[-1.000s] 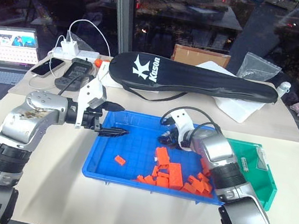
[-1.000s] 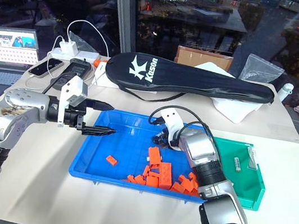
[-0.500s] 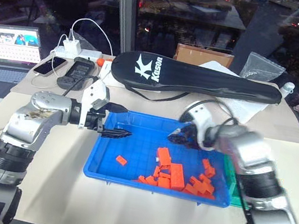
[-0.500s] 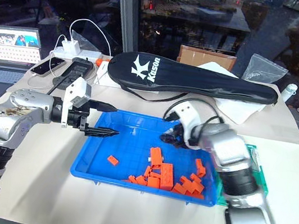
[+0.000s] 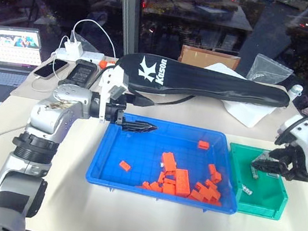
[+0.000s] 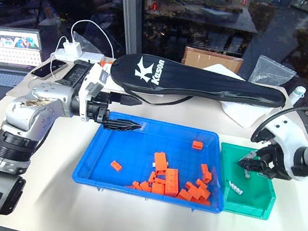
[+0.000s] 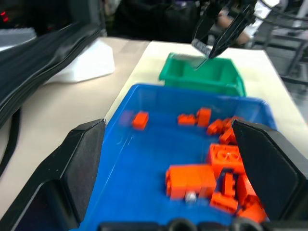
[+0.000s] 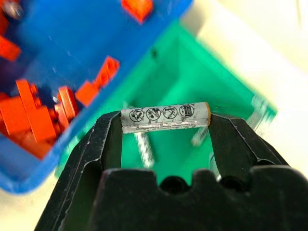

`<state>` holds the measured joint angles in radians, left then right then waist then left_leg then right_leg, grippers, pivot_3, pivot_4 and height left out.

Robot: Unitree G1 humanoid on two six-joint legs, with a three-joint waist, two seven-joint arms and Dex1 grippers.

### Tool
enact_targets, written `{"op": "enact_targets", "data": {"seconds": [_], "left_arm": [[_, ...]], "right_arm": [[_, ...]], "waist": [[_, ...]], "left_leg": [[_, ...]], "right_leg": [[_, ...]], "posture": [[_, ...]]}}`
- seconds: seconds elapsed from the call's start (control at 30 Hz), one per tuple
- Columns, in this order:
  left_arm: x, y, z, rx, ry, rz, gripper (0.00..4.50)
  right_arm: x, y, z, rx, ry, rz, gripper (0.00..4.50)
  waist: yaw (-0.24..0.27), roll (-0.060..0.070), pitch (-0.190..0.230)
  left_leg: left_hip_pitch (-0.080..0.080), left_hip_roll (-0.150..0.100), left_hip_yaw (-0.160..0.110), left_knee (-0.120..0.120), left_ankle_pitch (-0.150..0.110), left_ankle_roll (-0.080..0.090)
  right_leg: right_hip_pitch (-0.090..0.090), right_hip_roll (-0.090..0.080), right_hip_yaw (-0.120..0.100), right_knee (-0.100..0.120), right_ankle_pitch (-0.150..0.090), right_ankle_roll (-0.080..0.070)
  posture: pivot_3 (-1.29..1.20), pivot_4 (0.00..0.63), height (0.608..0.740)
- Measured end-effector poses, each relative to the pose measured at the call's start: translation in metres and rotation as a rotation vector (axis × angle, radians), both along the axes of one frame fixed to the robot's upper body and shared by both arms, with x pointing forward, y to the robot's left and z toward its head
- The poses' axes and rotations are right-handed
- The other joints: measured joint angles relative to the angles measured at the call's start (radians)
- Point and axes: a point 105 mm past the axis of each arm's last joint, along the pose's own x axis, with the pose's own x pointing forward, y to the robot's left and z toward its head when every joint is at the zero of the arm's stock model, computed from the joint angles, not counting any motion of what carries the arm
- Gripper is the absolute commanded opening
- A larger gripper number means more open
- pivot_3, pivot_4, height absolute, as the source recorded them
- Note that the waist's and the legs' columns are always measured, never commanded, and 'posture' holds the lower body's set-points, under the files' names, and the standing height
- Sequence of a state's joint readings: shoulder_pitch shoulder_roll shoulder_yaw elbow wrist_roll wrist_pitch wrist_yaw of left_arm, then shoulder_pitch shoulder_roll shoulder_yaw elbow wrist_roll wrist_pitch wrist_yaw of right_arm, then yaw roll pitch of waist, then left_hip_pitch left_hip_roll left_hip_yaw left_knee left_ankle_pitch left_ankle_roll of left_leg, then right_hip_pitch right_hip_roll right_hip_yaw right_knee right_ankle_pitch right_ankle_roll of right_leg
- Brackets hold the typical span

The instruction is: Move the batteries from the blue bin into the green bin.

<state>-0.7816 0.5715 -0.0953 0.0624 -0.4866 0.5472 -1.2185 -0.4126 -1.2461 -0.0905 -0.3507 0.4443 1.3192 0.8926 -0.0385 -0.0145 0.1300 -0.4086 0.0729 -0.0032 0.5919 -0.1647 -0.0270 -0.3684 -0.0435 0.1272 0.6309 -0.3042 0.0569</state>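
The right gripper (image 8: 166,120) hangs above the green bin (image 6: 262,206) at the right middle of the head view, its two black fingers (image 8: 103,144) clamped end to end on one battery (image 8: 165,116), a pale grey cylinder with a row of small printed symbols and a brownish tip. Below it, on the green floor, lie two or three more batteries (image 6: 235,187), near the bin's left wall. The bin's right and near rims face bare table (image 6: 125,222), so that side is open; its left rim sits just beside the right rim of the blue bin (image 6: 94,162).

The left gripper (image 6: 127,126) sits in the upper-left part of the blue bin, over its far left corner, pointing across it; in its own wrist view the fingers (image 7: 84,159) stand wide apart with nothing between them. The left half of the blue floor is nearly bare save one orange block (image 6: 115,165); the orange blocks (image 6: 164,180) crowd the near right corner, with a lone one (image 6: 197,144) by the far rim. In the left wrist view a small silvery end (image 7: 191,196) shows against the nearest block; I cannot tell whether it is a battery.

A black racket case (image 6: 200,82) lies just behind the blue bin's far rim.
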Motion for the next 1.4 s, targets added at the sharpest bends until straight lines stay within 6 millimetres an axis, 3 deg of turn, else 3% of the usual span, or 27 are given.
{"op": "enact_targets", "data": {"seconds": [0.1,0.17,0.3,0.47,0.6,0.67,0.8,0.9,1.0,1.13,1.37,1.4], "left_arm": [[0.001,-0.001,-0.003,0.007,0.005,-0.001,4.50],[0.001,-0.001,-0.003,0.010,0.005,-0.001,4.50],[0.001,0.001,-0.004,0.019,0.004,0.003,4.50],[0.000,0.009,-0.009,0.047,0.008,0.027,4.50],[-0.002,0.018,-0.019,0.091,0.019,0.057,4.50],[-0.003,0.020,-0.020,0.109,0.008,0.067,4.50],[-0.001,0.027,-0.021,0.132,0.000,0.099,4.50],[-0.004,0.027,-0.022,0.142,0.001,0.100,4.50],[-0.007,0.027,-0.023,0.151,0.009,0.095,4.50],[-0.007,0.031,-0.025,0.164,0.013,0.111,4.50],[-0.007,0.031,-0.024,0.163,0.005,0.116,4.50],[-0.007,0.031,-0.023,0.164,0.004,0.116,4.50]], "right_arm": [[-0.003,-0.006,-0.010,-0.018,0.024,-0.031,2.52],[-0.002,-0.007,-0.009,-0.021,0.020,-0.032,3.52],[-0.001,-0.010,-0.005,-0.050,0.004,-0.035,4.48],[0.008,-0.005,0.019,-0.082,-0.078,-0.003,4.48],[0.018,0.044,0.030,0.038,-0.124,0.163,4.48],[0.020,0.082,0.020,0.102,-0.105,0.277,4.48],[0.029,0.116,-0.012,0.133,-0.055,0.285,4.48],[0.037,0.153,-0.018,0.240,-0.065,0.271,4.48],[0.031,0.185,-0.028,0.329,-0.006,0.284,4.48],[0.040,0.177,-0.042,0.260,0.001,0.190,4.48],[0.049,0.183,-0.057,0.261,0.039,0.128,4.48],[0.049,0.182,-0.059,0.253,0.040,0.124,4.24]], "waist": [[0.000,0.000,0.000],[-0.002,0.000,0.000],[-0.001,0.001,0.000],[-0.006,0.001,0.000],[-0.013,0.000,0.000],[-0.012,0.000,0.000],[0.002,0.000,0.000],[0.004,0.000,0.000],[0.006,0.001,0.000],[0.021,0.001,0.000],[0.018,0.001,0.000],[0.018,0.001,0.000]], "left_leg": [[0.000,0.000,0.000,0.000,0.000,0.000],[0.000,0.000,0.000,0.000,0.000,0.000],[0.000,0.000,0.000,0.000,0.000,0.000],[0.000,0.000,0.000,-0.001,0.000,0.000],[0.001,0.000,0.000,-0.001,0.000,0.000],[0.000,0.000,-0.001,-0.001,0.000,0.000],[-0.003,-0.001,-0.001,0.001,0.000,0.000],[-0.004,-0.001,-0.002,0.000,0.000,0.000],[-0.005,-0.001,-0.003,0.000,0.000,0.000],[-0.005,-0.001,-0.003,0.001,0.000,0.000],[-0.005,-0.001,-0.004,0.001,0.001,0.001],[-0.005,-0.001,-0.004,0.000,0.001,0.001]], "right_leg": [[0.000,0.000,0.000,0.000,0.000,0.000],[0.000,0.000,0.000,0.000,0.000,0.000],[0.000,0.000,0.000,0.000,0.000,0.000],[0.000,0.000,0.000,0.000,0.000,0.000],[0.000,0.000,0.000,0.000,0.000,0.000],[-0.001,0.000,0.000,0.000,0.000,0.000],[-0.002,0.000,0.000,0.000,0.001,-0.002],[-0.003,0.000,-0.001,0.001,0.003,-0.006],[-0.003,0.000,-0.002,0.003,0.003,-0.006],[-0.003,0.000,-0.002,0.002,0.003,-0.006],[-0.003,0.001,-0.002,0.004,0.003,-0.006],[-0.003,0.001,-0.002,0.003,0.003,-0.006]], "posture": [[0.00,0.150,0.740],[0.00,0.150,0.740],[0.00,0.150,0.740],[0.00,0.150,0.740],[0.00,0.150,0.740],[0.00,0.150,0.740],[0.00,0.150,0.740],[0.00,0.150,0.740],[0.00,0.150,0.740],[0.00,0.150,0.740],[0.00,0.150,0.740],[0.00,0.150,0.740]]}}
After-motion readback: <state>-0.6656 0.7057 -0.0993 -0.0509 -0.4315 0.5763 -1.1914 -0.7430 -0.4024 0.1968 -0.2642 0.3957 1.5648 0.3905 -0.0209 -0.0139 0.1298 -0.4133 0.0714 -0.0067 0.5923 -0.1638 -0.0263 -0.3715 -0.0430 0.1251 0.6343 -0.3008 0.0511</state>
